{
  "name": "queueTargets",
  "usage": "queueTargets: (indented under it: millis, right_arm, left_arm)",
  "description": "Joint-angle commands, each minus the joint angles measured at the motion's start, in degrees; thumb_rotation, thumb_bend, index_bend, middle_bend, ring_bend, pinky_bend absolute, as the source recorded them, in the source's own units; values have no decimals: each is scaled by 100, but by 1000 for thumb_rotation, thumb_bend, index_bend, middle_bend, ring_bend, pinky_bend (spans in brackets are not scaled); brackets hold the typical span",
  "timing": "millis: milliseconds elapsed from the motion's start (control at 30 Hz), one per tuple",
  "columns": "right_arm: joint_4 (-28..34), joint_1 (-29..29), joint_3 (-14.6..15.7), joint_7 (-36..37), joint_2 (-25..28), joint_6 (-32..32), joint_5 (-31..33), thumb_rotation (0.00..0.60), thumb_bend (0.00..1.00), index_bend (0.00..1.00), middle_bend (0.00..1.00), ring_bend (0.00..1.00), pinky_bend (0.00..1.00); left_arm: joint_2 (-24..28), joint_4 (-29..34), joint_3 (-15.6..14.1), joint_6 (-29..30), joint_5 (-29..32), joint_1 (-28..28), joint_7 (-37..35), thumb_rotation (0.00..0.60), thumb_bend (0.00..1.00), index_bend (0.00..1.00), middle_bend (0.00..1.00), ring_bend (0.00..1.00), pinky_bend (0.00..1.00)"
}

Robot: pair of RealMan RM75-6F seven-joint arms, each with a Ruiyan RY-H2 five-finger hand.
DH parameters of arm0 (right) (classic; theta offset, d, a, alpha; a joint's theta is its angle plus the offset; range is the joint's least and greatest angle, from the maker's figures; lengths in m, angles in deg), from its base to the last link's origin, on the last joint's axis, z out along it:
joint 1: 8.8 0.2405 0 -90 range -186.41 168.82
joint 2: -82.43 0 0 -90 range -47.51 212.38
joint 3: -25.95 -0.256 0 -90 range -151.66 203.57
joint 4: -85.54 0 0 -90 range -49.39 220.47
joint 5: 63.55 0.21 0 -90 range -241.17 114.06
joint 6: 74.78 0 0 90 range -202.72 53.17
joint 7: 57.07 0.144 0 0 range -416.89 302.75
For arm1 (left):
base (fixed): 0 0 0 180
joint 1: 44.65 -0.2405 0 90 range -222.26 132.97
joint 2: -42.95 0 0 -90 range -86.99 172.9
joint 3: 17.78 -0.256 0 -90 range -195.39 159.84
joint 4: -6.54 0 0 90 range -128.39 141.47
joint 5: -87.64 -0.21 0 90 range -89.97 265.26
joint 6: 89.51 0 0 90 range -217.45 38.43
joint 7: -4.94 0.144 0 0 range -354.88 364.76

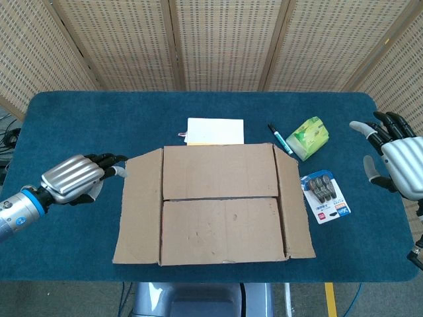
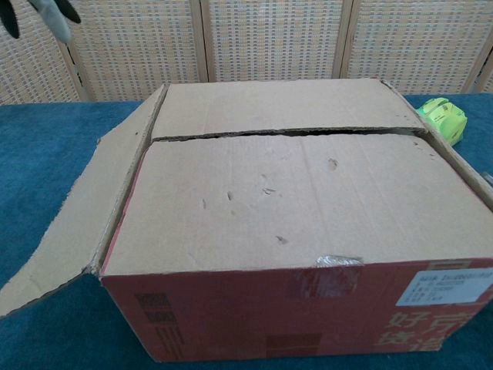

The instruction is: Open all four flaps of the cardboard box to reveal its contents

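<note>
— Woven screens stand behind a table (image 1: 79,112) with dark blue cloth. Where are your hands?

— My left hand (image 1: 74,178) is above the cloth, just beside the outer edge of the left flap (image 1: 139,208). Its fingers (image 1: 109,159) are a little curled and apart from each other, and they hold nothing. Whether a fingertip touches the cardboard, I cannot tell. In the chest view only some dark fingertips (image 2: 11,17) show in the upper left corner.

— And the right one?

— My right hand (image 1: 395,158) hangs near the right edge of the table, well apart from the box. Its fingers (image 1: 382,123) are spread and point forward and to the left, with nothing in them.

— Where is the cardboard box (image 1: 221,205) now?

— It stands in the middle of the table, close to the near edge. The left flap is folded outward and slopes down to the cloth. The right flap (image 1: 294,205) is turned out too. The two big flaps, the far one (image 1: 218,170) and the near one (image 1: 221,230), lie flat and meet in a seam across the middle, so the inside is hidden.

— What else is around it?

— A white paper pad (image 1: 215,131) lies just behind the box. To the right are a marker pen (image 1: 279,139), a green tissue pack (image 1: 307,137) and a blister card (image 1: 325,196) with dark small parts, just beside the right flap.
</note>
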Motion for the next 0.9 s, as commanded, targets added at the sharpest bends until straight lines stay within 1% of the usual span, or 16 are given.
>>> queueTargets:
  millis: [33, 67, 133, 167, 267, 333, 433, 533, 700, 900]
  right_arm:
    - [1, -33, 11, 13, -5, 46, -25, 600, 672, 123, 206, 0, 22]
    - [-3, -44, 16, 18, -10, 59, -32, 600, 672, 123, 206, 0, 22]
    - [-19, -58, 25, 14, -20, 76, -45, 600, 672, 122, 206, 0, 21]
    - [-32, -63, 28, 9, -26, 81, -47, 600, 672, 122, 206, 0, 21]
    - [-65, -75, 31, 29, -48, 100, -49, 600, 672, 122, 206, 0, 20]
    - [-89, -86, 35, 53, -60, 116, -58, 600, 672, 122, 206, 0, 18]
    - [-137, -101, 43, 92, -83, 128, -63, 600, 672, 122, 206, 0, 17]
    - [-188, -109, 50, 137, -110, 135, -75, 600, 672, 122, 206, 0, 17]
    - [-248, -130, 62, 215, -129, 156, -115, 600, 672, 122, 206, 0, 17]
    - [-304, -161, 76, 295, -135, 187, -141, 600, 672, 122, 206, 0, 17]
  left_arm:
    - [-813, -177, 411, -119, 1206, -69, 1382, 579, 516, 68, 0, 0, 51]
    - [-971, -190, 451, -105, 1443, -58, 1681, 572, 450, 41, 0, 0, 19]
    - [-1262, -187, 497, -69, 1875, -20, 2259, 561, 366, 7, 0, 0, 0]
    - [-1360, -177, 506, -55, 2015, -1, 2433, 557, 350, 3, 0, 0, 0]
    - [-1740, -136, 524, 66, 2537, 74, 3072, 533, 264, 0, 0, 0, 0]
    - [-1965, -81, 529, 248, 2886, 105, 3493, 520, 235, 0, 0, 0, 0]
    - [-2289, 29, 519, 592, 3328, 135, 4065, 501, 219, 0, 0, 0, 0]
    - [-2544, 157, 485, 805, 3691, 191, 4506, 497, 219, 0, 0, 0, 0]
    - [-2907, 268, 495, 1139, 4088, 267, 4949, 498, 219, 0, 0, 0, 0]
    - [-3222, 318, 513, 1351, 4406, 389, 5299, 497, 218, 0, 0, 0, 0]
